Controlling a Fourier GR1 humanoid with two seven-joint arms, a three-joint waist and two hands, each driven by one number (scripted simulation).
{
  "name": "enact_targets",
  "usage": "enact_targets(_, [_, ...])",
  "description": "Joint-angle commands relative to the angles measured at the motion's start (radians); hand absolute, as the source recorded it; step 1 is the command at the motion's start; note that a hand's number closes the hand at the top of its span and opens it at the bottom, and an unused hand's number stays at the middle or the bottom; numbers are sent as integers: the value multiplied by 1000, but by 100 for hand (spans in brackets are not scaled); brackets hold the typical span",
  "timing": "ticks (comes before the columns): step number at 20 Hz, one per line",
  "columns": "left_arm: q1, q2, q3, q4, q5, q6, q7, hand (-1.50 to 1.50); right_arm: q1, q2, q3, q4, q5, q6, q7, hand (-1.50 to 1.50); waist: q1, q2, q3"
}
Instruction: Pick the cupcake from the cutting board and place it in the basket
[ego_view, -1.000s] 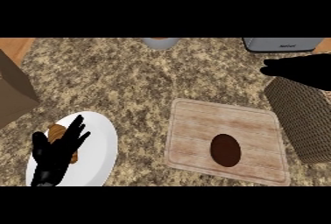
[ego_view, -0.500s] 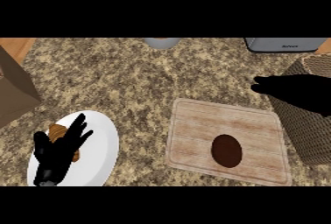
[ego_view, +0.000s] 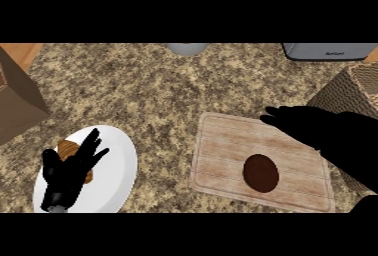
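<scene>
Head view: I see my right hand (ego_view: 314, 127) over the cutting board (ego_view: 221, 150), fingers relaxed, holding nothing. The cupcake (ego_view: 261, 172) lies just below-left of it, untouched. My left hand (ego_view: 70, 170) rests open over the plate (ego_view: 118, 165).

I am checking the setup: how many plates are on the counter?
1. The white plate lies at the counter's lower left, under the left hand, with a brown food item on it. None other shows.
</scene>
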Motion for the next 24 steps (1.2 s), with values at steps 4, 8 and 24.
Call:
enact_targets(4, [58, 25, 12, 58, -22, 21, 78, 0, 112, 73, 102, -4, 193, -17, -27, -150, 4, 9, -11])
enact_targets(8, [85, -15, -25, 68, -36, 5, 35, 0, 120, 103, 93, 101, 292, -25, -141, -150, 14, 12, -12])
enact_targets(24, [29, -29, 23, 124, -48, -16, 35, 0, 276, 217, 196, 194, 593, -187, -362, -150, -1, 10, -12])
